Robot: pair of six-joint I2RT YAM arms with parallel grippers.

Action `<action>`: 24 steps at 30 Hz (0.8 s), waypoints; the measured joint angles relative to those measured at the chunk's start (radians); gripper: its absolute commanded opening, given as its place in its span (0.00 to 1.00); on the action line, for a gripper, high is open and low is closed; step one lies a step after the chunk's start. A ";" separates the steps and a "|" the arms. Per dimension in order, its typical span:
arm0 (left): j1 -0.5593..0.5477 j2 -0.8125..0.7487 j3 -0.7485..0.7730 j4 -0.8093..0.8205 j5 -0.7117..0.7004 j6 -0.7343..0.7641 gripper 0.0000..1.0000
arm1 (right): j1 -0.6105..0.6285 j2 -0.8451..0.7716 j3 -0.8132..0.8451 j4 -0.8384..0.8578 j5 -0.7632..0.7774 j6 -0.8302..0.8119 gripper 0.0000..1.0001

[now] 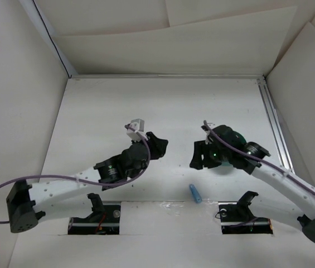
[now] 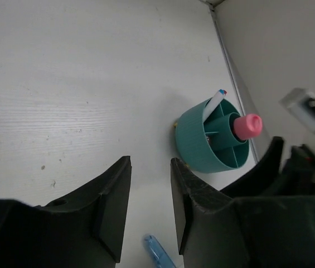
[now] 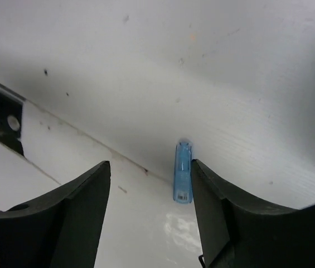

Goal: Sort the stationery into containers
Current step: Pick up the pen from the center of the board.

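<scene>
Left pincer (image 2: 150, 167) is part open and empty. The teal cup (image 2: 216, 142) sits ahead and to its right, holding a pink eraser (image 2: 247, 125) and a white pen (image 2: 216, 103). Right pincer (image 3: 149, 178) is spread wide and empty over the worktop (image 3: 229, 67). The light blue piece (image 3: 183, 173) lies just ahead, close to its right finger. We read this as the approach to pick it. Next we'd centre, descend, close.

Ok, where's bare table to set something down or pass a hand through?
Bare table runs from the back wall down to the left hand and right hand, and along the left wall beside the left arm. Crowded: the near middle, around those hands, the teal cup and the light blue piece.
</scene>
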State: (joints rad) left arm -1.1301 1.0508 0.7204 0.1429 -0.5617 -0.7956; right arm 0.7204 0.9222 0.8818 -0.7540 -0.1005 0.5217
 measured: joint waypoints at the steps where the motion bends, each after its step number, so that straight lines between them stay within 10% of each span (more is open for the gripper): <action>1: 0.000 -0.048 -0.021 -0.004 -0.005 -0.005 0.30 | 0.006 0.036 0.000 -0.010 -0.019 -0.003 0.65; 24: 0.002 -0.465 -0.296 -0.129 0.048 -0.063 0.33 | 0.191 0.539 -0.061 -0.031 0.039 0.134 0.54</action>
State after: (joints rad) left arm -1.1278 0.5858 0.4240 0.0139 -0.5140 -0.8589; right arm 0.9115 1.4616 0.8211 -0.7853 -0.0616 0.6556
